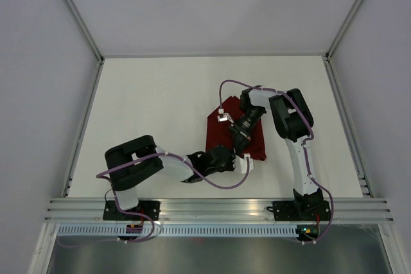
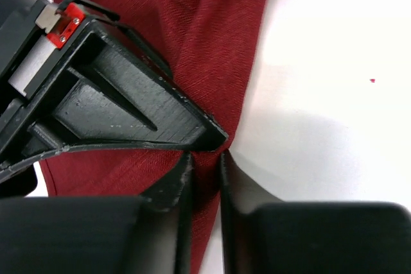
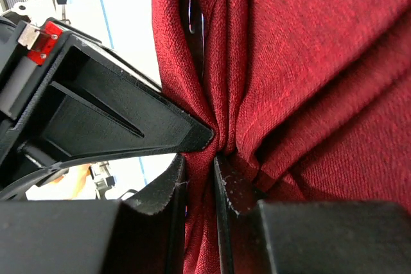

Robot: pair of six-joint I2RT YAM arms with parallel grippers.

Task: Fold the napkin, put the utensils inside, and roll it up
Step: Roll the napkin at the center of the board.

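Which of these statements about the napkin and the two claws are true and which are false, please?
1. The left claw is shut on an edge of the napkin. True.
2. The right claw hangs open, clear of the cloth. False: it is shut on bunched cloth.
3. The napkin lies flat and fully spread. False: it is gathered into deep folds at the right claw.
4. The napkin is dark red. True.

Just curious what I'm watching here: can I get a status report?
Left gripper shut on napkin edge. Right gripper shut on bunched napkin folds. Cutlery partly in sight between the folds. No obstruction visible.
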